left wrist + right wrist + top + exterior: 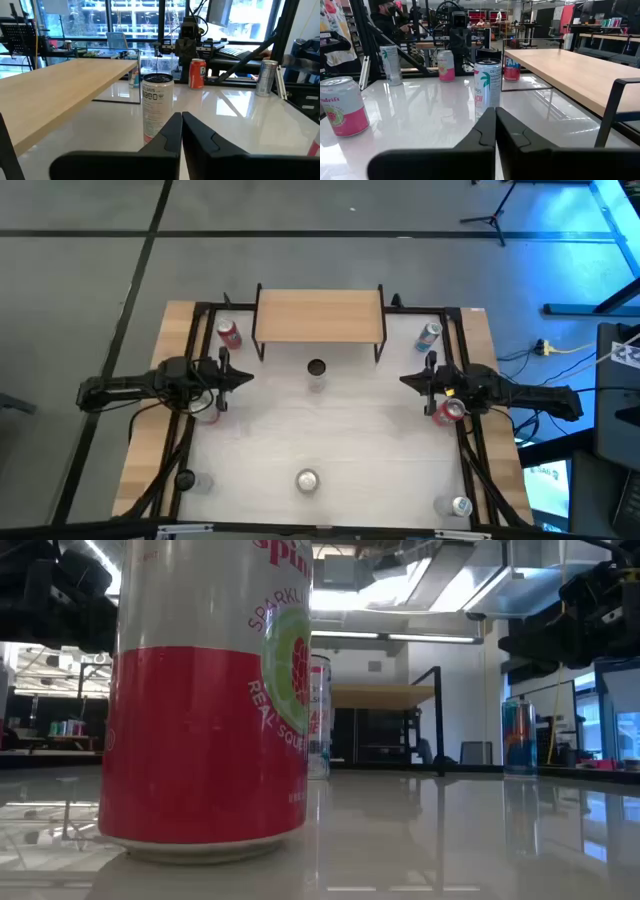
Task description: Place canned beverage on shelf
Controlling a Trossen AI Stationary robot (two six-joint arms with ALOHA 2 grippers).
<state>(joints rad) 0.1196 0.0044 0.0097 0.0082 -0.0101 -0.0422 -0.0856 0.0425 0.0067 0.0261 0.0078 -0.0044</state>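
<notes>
Can (pixel 316 370) stands just before the shelf (pixel 320 315), untouched; left gripper (pixel 240 377) and right gripper (pixel 410 380) flank it, jaws together. Approach closed and you risk toppling it.

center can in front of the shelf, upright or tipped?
Upright: the center can shows its round top from above and stands on end before the shelf.

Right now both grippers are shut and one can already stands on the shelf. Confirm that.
Not quite. Both the left gripper and right gripper are shut, but the shelf is bare in the high view; the tall can stands on the table in front of it.
</notes>
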